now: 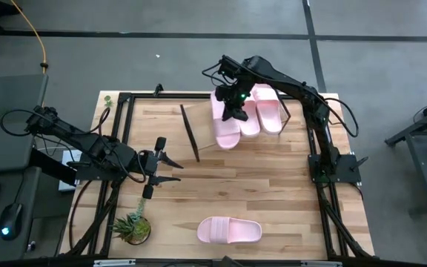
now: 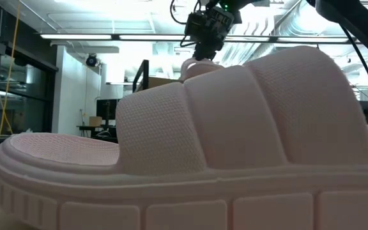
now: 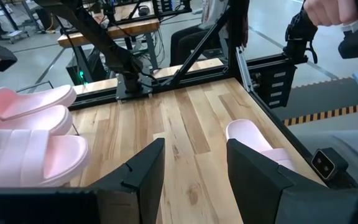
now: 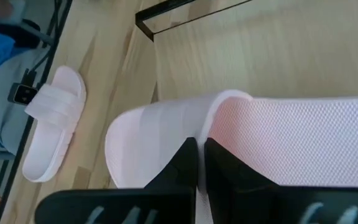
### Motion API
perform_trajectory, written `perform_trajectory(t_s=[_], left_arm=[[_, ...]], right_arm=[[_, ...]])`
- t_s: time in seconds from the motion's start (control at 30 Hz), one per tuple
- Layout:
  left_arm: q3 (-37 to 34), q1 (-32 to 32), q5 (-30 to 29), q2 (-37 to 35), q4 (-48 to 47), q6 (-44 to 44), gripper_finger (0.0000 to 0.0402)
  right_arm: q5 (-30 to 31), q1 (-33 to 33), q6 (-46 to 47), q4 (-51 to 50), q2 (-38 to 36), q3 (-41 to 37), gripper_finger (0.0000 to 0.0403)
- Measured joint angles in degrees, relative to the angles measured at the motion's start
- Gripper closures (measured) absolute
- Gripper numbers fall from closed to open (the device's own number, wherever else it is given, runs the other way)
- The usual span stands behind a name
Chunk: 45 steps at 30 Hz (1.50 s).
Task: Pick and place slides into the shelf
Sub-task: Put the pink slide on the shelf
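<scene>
Three light-pink slides (image 1: 247,115) lie side by side on the slanted wooden shelf (image 1: 202,124) at the table's far middle. My right gripper (image 1: 236,113) hangs over them, shut, its tips pinching the strap edge of the leftmost slide. Another slide (image 1: 228,231) lies flat on its sole on the tabletop near the front edge; it fills the low view (image 2: 203,140) and also shows in the left wrist view (image 3: 253,138). My left gripper (image 1: 161,167) waits open above the table's left side, with nothing between its fingers (image 3: 148,171). My right gripper comes slanting down from above with its shut fingertips (image 4: 199,149) on the edge of that slide's strap (image 4: 160,130).
A small potted plant (image 1: 132,228) stands at the table's near left corner. A black metal frame (image 1: 124,133) runs around the tabletop. The shelf's left part is bare board with a thin black frame edge (image 1: 191,133). A person's hand (image 3: 328,9) shows beyond the table.
</scene>
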Motion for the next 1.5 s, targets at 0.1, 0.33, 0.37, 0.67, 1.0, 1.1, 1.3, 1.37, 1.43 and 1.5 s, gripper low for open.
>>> perform_trajectory(t_s=[0.1, 0.33, 0.37, 0.67, 1.0, 1.1, 1.3, 1.37, 1.43, 1.5], left_arm=[[0.0, 0.0, 0.01, 0.0, 0.0, 0.0, 0.0245], [0.0, 0.0, 0.02, 0.0, 0.0, 0.0, 0.0245], [0.0, 0.0, 0.02, 0.0, 0.0, 0.0, 0.0245], [0.0, 0.0, 0.02, 0.0, 0.02, -0.07, 0.0245], [-0.01, 0.0, 0.02, 0.0, 0.0, -0.08, 0.0245], [0.0, 0.0, 0.02, 0.0, 0.0, -0.07, 0.0245], [-0.01, 0.0, 0.02, 0.0, 0.0, -0.06, 0.0245], [0.0, 0.0, 0.02, 0.0, 0.01, -0.04, 0.0245], [0.0, 0.0, 0.02, 0.0, 0.01, -0.04, 0.0245], [0.0, 0.0, 0.02, 0.0, 0.02, -0.04, 0.0245]], right_arm=[[0.36, 0.0, -0.02, -0.83, 0.0, 0.04, 0.0403], [0.3, -0.95, 0.01, -1.85, 0.0, 0.04, 0.0403], [0.27, -1.12, 0.01, -1.87, 0.0, 0.03, 0.0403], [0.48, -1.39, 1.55, 1.18, 0.0, 0.04, 0.0382], [2.71, -1.42, 4.12, 1.79, -0.07, 0.04, 0.0285], [3.12, -1.37, 5.12, 1.87, -0.07, 0.04, 0.026], [3.06, -0.14, 5.57, 2.41, -0.07, 0.04, 0.0226], [3.03, 0.68, 5.58, 3.41, -0.07, 0.03, 0.0222], [3.05, 1.65, 5.57, 4.1, -0.07, 0.2, 0.022], [3.49, 2.56, 5.21, 4.28, -0.07, 1.08, 0.0219]])
